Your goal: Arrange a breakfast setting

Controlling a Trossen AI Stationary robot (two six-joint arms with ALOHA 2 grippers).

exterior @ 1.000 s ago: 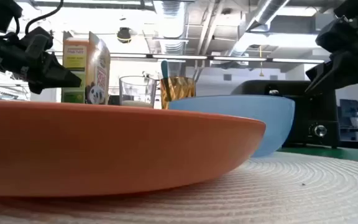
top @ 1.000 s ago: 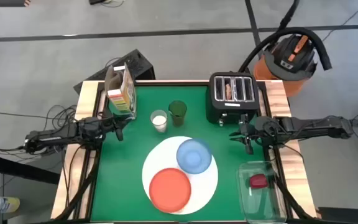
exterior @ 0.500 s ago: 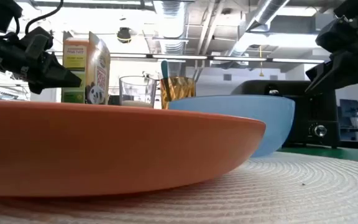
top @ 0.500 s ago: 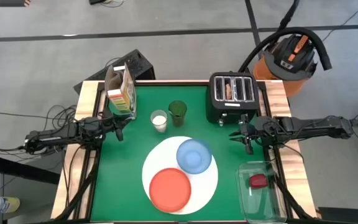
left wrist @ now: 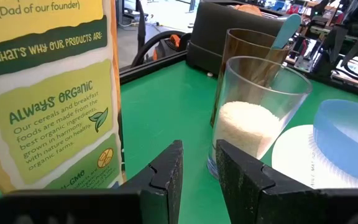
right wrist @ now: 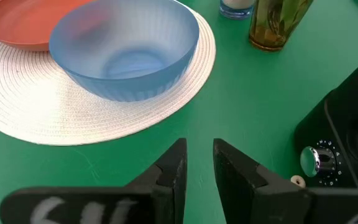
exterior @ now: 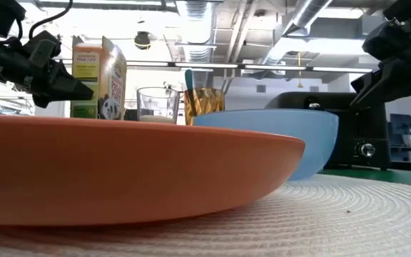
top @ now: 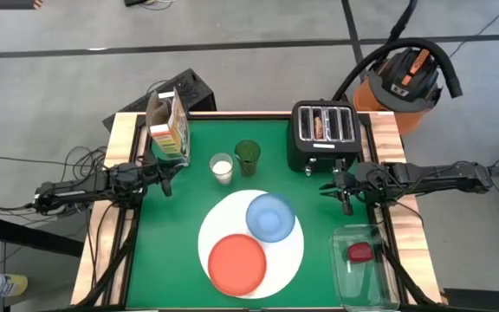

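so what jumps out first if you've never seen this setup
The large white round mat at the green table's near middle, carrying the orange-red plate and light-blue bowl side by side. Behind them stands the black toaster, with the left gripper and right gripper hovering at either edge.

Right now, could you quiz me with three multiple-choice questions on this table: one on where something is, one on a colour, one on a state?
1. Where does the bowl sit?
A. on the white plate
B. in the toaster
C. on bare green table

2. What colour is the small plate?
A. yellow
B. orange-red
C. black

3. What is the left gripper doing?
A. gripping the glass
B. holding nothing
C. lifting the bowl

Answers: 1 A, the bowl rests on the plate's rim area. 2 B, seen from above. 3 B, nothing between its fingers.
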